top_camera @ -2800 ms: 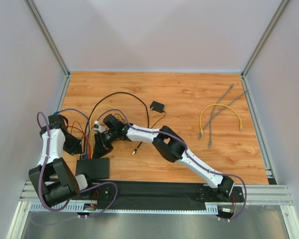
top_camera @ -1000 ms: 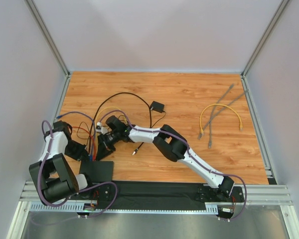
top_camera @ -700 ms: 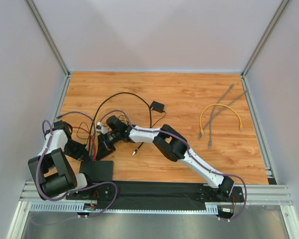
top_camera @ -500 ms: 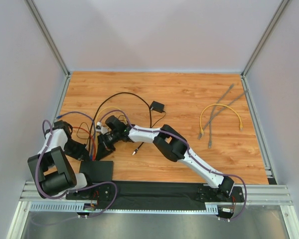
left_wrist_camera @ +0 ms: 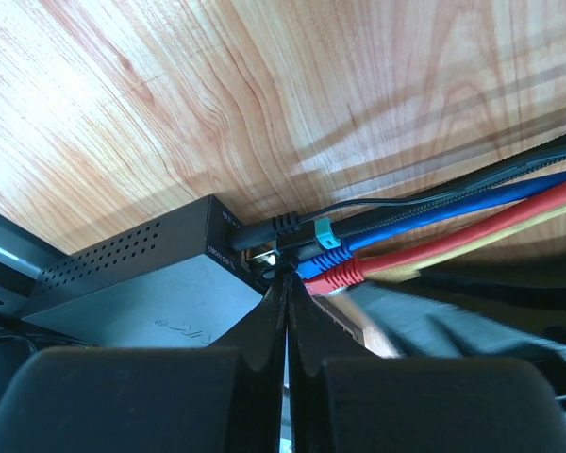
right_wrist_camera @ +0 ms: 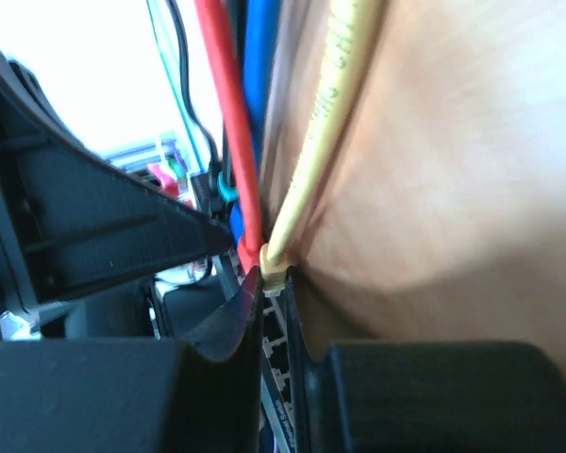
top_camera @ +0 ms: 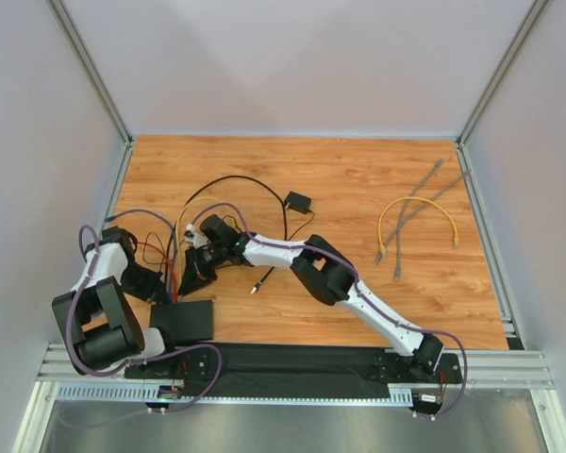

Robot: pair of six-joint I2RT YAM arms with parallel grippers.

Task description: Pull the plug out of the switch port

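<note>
Facing pale grey walls [top_camera: 311,66] and metal rails [top_camera: 528,363] around orange wood table [top_camera: 358,179]. Showing switch [top_camera: 181,321] lying at near left edge, black, blue, red and yellow cables [left_wrist_camera: 453,236] crowding its sockets. Pressing left gripper [left_wrist_camera: 285,283], clenched tight, against that socket edge. Pinching yellow plug [right_wrist_camera: 275,272] in right gripper [right_wrist_camera: 274,302], just beside sockets. Leaving spare cables [top_camera: 417,199], yellow and grey, lying far right.

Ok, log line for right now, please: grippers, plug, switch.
left gripper: shut, tips at switch port sockets | right gripper: shut on yellow plug | red cable: in socket | plug seating: unclear
</note>
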